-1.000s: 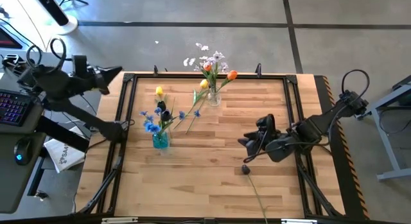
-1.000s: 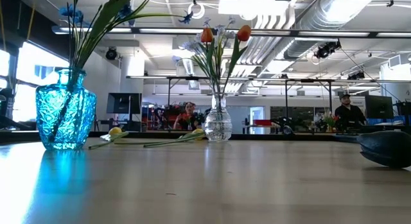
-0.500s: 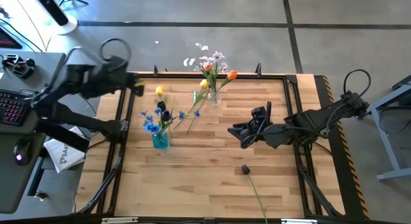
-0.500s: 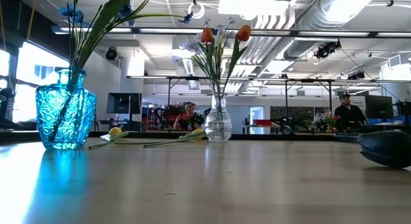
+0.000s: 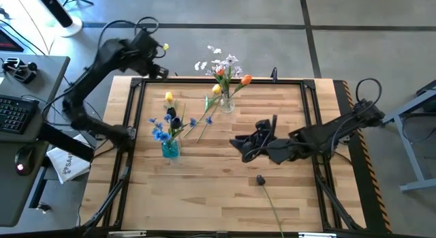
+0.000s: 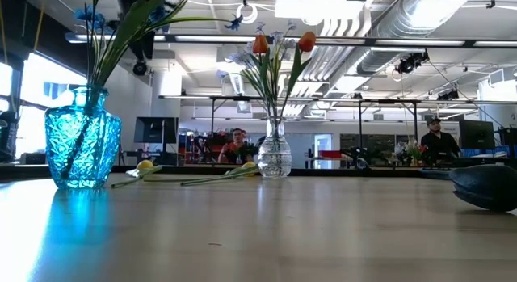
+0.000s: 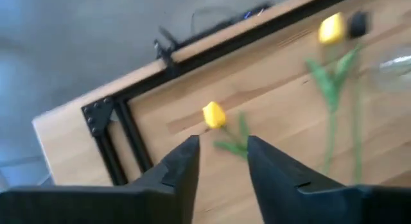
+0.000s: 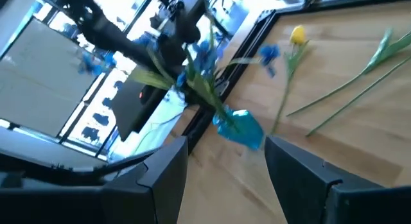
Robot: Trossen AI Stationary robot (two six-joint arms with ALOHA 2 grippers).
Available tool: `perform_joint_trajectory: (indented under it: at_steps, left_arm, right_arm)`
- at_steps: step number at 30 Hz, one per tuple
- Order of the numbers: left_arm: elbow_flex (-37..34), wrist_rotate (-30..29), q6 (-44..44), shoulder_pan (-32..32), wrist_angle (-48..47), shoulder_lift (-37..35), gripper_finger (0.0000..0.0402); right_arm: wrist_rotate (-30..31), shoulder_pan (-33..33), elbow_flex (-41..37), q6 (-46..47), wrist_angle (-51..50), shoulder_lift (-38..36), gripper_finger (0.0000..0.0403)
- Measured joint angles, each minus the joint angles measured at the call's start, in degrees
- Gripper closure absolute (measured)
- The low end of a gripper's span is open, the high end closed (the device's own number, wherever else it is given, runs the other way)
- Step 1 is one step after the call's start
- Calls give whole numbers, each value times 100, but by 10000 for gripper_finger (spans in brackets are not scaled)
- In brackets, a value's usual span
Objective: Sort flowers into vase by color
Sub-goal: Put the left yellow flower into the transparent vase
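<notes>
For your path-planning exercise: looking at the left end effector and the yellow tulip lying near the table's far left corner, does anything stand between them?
Nothing visible does. The left end effector hangs open above the yellow tulip, which lies flat on the bare table; the blue vase stands nearer the table's middle, off that line.

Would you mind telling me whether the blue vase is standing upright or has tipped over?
Upright. In the low view the blue vase stands on its base on the table, with stems rising from its mouth.
</notes>
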Motion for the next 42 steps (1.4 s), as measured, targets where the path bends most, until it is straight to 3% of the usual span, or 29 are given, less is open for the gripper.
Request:
perform_joint_trajectory:
  at_steps: [4,7,9,16,23,31,42]
  left_arm:
    - [-288,484,135,501,98,519,231]
    - [-847,1052,85,817,462,850,205]
    - [-1308,1111,-32,925,762,977,196]
    - [-2769,980,-609,935,2191,1020,198]
    - [-3654,1065,-1123,764,3256,1020,201]
    - [-4261,1041,-1613,589,4353,1019,202]
    - [-4341,1021,-1538,500,4735,1454,203]
  right_arm:
    - [-111,67,1,8,238,239,199]
    - [-153,112,1,4,242,324,199]
    - [-149,126,0,-6,226,324,199]
    - [-149,84,1,-525,228,273,199]
    - [-402,-57,-1,-905,114,146,199]
    - [-605,-187,-1,-907,-166,-59,199]
    - [-658,-204,-1,-813,-166,-172,199]
